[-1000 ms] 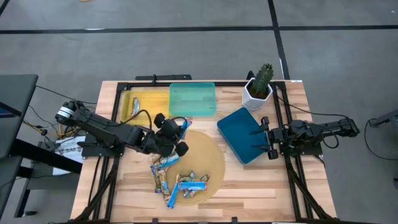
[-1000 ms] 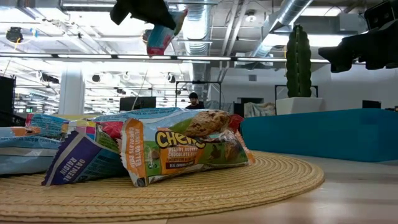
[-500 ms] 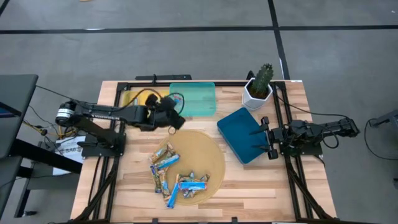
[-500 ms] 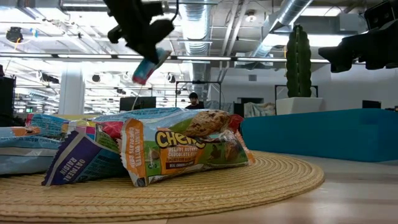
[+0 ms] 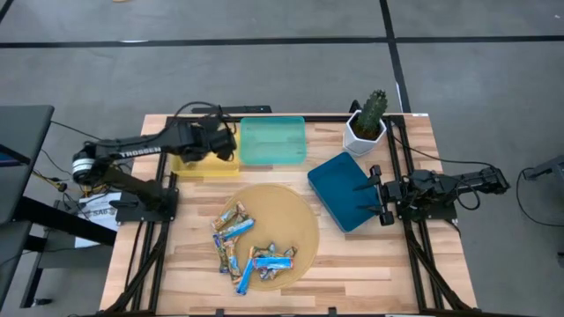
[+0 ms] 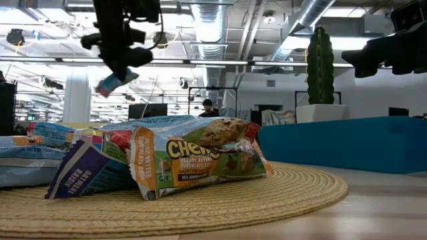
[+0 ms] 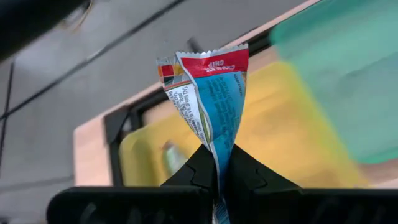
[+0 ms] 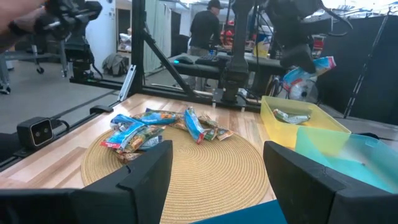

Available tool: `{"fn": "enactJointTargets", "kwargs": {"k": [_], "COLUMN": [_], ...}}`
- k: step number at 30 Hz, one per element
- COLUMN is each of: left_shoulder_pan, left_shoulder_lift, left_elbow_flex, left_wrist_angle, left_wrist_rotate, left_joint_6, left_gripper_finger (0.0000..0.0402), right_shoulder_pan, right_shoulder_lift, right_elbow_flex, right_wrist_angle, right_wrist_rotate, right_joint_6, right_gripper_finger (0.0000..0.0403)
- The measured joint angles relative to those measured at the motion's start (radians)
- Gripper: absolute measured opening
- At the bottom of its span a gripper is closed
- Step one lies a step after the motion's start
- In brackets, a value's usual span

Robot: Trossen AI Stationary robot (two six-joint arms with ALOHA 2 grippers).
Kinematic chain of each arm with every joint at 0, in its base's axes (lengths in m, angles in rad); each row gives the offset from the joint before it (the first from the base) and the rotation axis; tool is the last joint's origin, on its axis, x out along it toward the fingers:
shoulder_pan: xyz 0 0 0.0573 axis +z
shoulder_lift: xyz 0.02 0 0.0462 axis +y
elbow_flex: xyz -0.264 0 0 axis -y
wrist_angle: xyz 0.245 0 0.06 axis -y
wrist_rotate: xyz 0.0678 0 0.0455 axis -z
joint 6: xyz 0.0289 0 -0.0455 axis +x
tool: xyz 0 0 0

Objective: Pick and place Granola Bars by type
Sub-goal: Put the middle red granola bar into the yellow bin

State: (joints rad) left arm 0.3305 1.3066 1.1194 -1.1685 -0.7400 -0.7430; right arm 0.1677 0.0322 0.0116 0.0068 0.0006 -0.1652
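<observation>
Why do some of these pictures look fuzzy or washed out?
Left wrist view: the held bar is sharp, the yellow tray and teal tray behind it smear. Low view: bright ceiling lights wash out the background. High view: even light, sharp throughout.

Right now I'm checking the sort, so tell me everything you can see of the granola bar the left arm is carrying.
The granola bar is a small bar in a shiny wrapper, bright blue with a red band at its crimped end and some small print. The left pincer is shut on one end, and the free end sticks out past the fingers. It is in the air above the yellow tray, touching nothing but the pincer. One silver-wrapped bar already lies in that tray.
</observation>
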Motion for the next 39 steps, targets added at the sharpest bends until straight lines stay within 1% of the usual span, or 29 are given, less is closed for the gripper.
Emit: {"fn": "enactJointTargets", "kwargs": {"k": [3, 7, 14, 18, 23, 27, 32, 39], "left_shoulder_pan": [0.049, 0.095, 0.133, 0.163, 0.217, 0.255, 0.275, 0.28], "left_shoulder_lift": [-0.008, -0.008, -0.007, -0.007, -0.007, -0.007, -0.007, 0.002], "left_elbow_flex": [0.0, 0.0, -0.015, -0.062, -0.163, -0.253, -0.351, -0.435], "left_wrist_angle": [-0.062, -0.097, -0.102, -0.084, 0.017, 0.155, 0.319, 0.421], "left_wrist_rotate": [0.021, 0.049, 0.051, 0.05, 0.083, 0.104, 0.139, 0.203], "left_joint_6": [-0.033, -0.038, -0.032, -0.031, -0.028, 0.016, 0.044, 0.044], "left_gripper_finger": [0.0009, 0.0009, 0.0009, 0.0009, 0.0009, 0.0009, 0.0009, 0.0009], "right_shoulder_pan": [0.0, 0.0, 0.0, 0.0, 0.0, 0.0, 0.0, 0.0], "right_shoulder_lift": [0.0, 0.0, 0.0, 0.0, 0.0, 0.0, 0.0, 0.0], "right_elbow_flex": [0.0, 0.0, 0.0, 0.0, 0.0, 0.0, 0.0, 0.0], "right_wrist_angle": [0.0, 0.0, 0.0, 0.0, 0.0, 0.0, 0.0, 0.0], "right_wrist_rotate": [0.0, 0.0, 0.0, 0.0, 0.0, 0.0, 0.0, 0.0], "right_joint_6": [0.0, 0.0, 0.0, 0.0, 0.0, 0.0, 0.0, 0.0], "right_gripper_finger": [0.0244, 0.0244, 0.0244, 0.0244, 0.0244, 0.0244, 0.0244, 0.0244]}}
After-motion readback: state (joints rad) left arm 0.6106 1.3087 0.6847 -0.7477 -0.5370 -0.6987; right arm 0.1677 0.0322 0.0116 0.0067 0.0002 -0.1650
